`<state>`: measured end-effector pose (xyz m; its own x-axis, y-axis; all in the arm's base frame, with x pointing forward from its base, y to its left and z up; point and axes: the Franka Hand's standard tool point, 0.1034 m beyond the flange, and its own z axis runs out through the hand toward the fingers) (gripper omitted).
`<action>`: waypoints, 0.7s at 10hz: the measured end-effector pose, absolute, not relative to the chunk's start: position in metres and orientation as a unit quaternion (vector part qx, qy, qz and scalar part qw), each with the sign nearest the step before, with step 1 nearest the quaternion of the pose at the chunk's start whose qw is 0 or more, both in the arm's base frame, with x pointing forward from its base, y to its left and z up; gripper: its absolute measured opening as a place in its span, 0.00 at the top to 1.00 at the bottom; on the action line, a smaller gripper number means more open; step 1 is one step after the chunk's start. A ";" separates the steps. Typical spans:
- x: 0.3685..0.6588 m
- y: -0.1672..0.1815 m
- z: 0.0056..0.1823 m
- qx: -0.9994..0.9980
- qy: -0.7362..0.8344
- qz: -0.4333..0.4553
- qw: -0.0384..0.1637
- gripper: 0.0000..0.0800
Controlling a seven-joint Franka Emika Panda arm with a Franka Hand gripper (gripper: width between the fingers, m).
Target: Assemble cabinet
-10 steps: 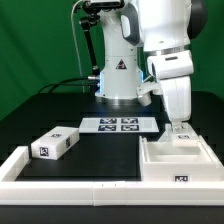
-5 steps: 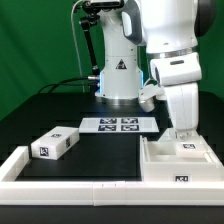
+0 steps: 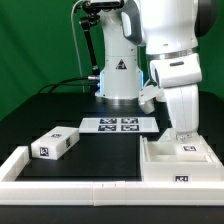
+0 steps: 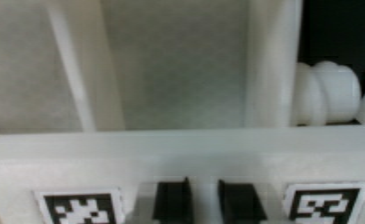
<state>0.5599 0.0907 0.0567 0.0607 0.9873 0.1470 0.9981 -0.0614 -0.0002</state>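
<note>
The white cabinet shell [image 3: 176, 161] lies open side up at the exterior view's right, with a tag on its front wall. My gripper [image 3: 183, 133] points straight down at a tagged white piece that it is putting into the shell. In the wrist view the held white piece crosses the picture with a tag [image 4: 81, 206] on each side of my gripper [image 4: 205, 205]. The dark fingers [image 4: 168, 204] stand close together with only a narrow slit, and the white piece is held between them. White dividers [image 4: 83, 70] run away beyond the piece. A small tagged drawer block [image 3: 55, 143] lies at the left.
The marker board [image 3: 121, 125] lies flat in front of the robot base. A long low white border rail [image 3: 70, 185] runs along the front and left edges. A ribbed rounded white part [image 4: 332, 95] shows beside the shell in the wrist view.
The arm has shifted slightly to the exterior view's right. The drawer block and shell have not moved.
</note>
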 end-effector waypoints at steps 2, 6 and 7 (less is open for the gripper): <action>0.581 0.089 0.056 -0.728 -0.681 -0.051 0.058 0.91; 0.588 0.090 0.056 -0.725 -0.684 -0.051 0.060 0.91; 0.592 0.089 0.056 -0.722 -0.687 -0.052 0.061 0.91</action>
